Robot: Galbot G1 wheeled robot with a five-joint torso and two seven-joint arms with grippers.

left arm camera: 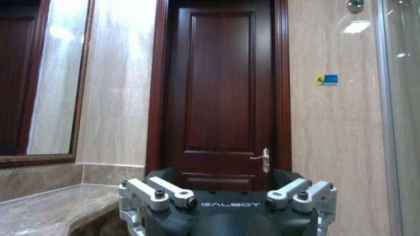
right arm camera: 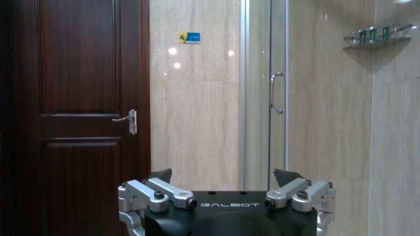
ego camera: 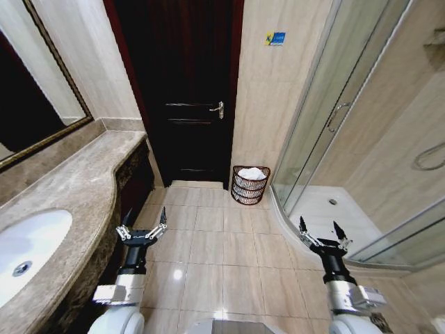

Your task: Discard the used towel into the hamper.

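A white towel (ego camera: 252,173) fills the hamper (ego camera: 249,186) beside the door (ego camera: 184,90); left gripper (ego camera: 142,229) and right gripper (ego camera: 323,235) hover spread wide, holding nothing.

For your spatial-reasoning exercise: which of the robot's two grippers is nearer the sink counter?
The left gripper. It hangs beside the counter edge with its fingers open, while the right gripper, also open, hangs across the floor by the shower glass.
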